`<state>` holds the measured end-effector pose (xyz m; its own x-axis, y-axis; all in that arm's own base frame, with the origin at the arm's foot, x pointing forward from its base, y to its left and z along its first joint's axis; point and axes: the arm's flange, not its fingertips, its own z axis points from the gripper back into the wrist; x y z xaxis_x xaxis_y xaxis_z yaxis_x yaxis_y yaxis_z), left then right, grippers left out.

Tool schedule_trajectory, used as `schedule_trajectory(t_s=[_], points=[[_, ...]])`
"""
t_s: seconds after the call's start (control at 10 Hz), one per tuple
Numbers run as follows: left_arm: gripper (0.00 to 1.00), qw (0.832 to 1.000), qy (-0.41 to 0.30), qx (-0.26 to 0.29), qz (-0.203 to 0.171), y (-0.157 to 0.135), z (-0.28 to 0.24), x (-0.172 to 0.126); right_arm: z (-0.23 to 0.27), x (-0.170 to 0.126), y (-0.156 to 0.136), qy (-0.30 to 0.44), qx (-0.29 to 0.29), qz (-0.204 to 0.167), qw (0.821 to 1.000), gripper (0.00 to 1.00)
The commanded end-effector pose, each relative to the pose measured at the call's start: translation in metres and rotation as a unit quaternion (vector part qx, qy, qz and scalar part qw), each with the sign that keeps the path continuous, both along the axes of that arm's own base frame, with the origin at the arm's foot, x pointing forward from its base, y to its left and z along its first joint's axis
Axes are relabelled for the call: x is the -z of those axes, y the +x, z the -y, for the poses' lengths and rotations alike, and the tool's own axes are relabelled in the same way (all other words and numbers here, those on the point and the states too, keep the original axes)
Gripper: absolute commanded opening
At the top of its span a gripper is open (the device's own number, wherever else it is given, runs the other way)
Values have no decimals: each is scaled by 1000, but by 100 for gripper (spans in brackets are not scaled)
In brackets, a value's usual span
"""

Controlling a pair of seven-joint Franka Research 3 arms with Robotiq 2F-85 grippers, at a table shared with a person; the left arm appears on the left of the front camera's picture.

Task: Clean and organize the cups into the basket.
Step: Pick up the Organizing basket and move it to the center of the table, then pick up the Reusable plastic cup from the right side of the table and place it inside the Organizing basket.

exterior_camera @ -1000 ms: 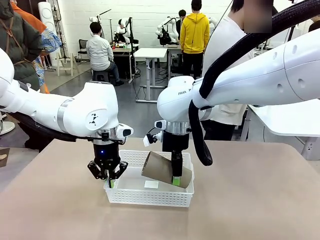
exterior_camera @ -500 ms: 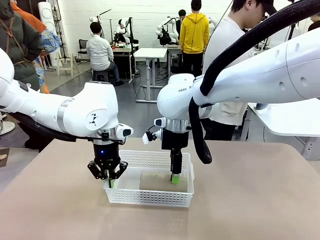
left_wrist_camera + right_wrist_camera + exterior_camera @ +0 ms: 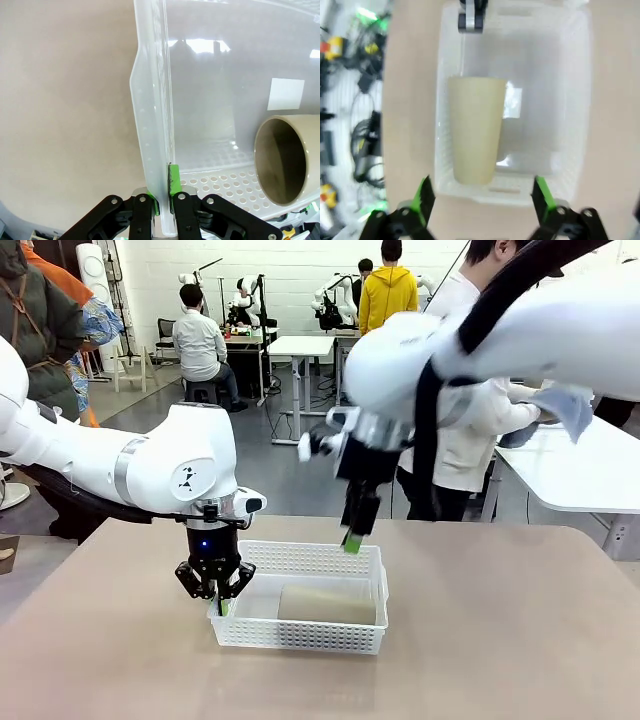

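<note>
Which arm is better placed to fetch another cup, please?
The right arm, I'd say: its jaws stand open and empty above the basket, where a cup lies. The left arm has its jaws shut on the basket's wall, likely steadying it.

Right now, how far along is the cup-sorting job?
Done: one tan cup lies on its side inside the basket. In hand: the left hand is shut on the basket's side wall; the right hand hangs open and empty above it. Left: any further cups.
</note>
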<state>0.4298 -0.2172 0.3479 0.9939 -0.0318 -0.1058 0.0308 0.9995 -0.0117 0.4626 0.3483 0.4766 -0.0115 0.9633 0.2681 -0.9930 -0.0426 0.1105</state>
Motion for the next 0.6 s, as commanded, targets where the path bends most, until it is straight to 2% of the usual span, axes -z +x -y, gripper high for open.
schedule_trajectory(t_s=[0.0, 0.3, 0.5], points=[[0, 1000, 0, 1, 2, 0, 1, -1, 80, -27, -42, 92, 18, 62, 994, 100], [0, 1000, 0, 1, 2, 0, 1, -1, 210, -55, -71, 253, 16, 106, 962, 100], [0, 1000, 0, 1, 2, 0, 1, -1, 302, -51, -78, 336, 12, 90, 938, 100]])
